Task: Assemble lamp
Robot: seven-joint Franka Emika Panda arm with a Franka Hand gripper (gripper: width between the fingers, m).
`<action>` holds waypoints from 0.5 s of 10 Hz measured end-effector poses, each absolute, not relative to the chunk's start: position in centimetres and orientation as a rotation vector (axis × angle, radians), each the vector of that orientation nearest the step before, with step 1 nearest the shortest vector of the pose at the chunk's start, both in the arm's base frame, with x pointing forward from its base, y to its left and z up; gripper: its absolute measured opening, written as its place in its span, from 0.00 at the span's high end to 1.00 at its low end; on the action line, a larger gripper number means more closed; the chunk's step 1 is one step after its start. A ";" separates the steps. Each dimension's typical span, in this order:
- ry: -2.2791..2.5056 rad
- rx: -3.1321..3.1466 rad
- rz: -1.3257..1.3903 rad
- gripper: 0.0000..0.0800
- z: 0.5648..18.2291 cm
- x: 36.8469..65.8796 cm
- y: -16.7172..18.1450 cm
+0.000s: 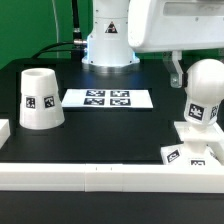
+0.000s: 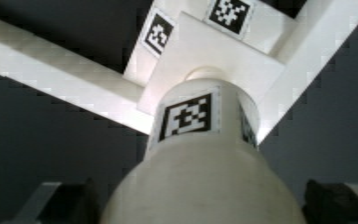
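Border rail (image 1: 100, 172) in front, bulb (image 1: 207, 92) on base (image 1: 196, 146) beside it, shade (image 1: 40, 98) apart

- Bright, even light falls on the black counter (image 1: 110, 135), which stays matte and shows no glare.
- The white parts nearly burn out. The shade (image 1: 40, 98) by the counter's edge on the exterior view's left and the border rail (image 1: 100, 178) along the near edge lose surface detail.
- The bulb (image 1: 205, 90), by the opposite edge, carries soft grey shading low on its side. Shadows barely show on the black.
- The exterior view is coarse and slightly soft.
- From my wrist the bulb (image 2: 202, 150) looms close and blurred, and the fingers (image 2: 51, 203) of my hand (image 2: 190, 205) are dark, unfocused shapes.
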State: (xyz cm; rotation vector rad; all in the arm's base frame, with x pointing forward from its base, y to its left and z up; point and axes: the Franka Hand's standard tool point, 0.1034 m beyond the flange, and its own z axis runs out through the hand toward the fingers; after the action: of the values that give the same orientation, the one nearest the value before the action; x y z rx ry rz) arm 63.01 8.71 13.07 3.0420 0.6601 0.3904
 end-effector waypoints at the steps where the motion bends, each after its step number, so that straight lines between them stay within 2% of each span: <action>1: 0.657 3.039 0.409 0.29 13.1 63.0 8.7; 5: 0.646 3.023 0.511 0.29 13.0 62.9 8.8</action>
State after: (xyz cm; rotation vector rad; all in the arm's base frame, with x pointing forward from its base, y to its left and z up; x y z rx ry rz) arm 62.91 8.78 13.00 3.0233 0.6455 0.5112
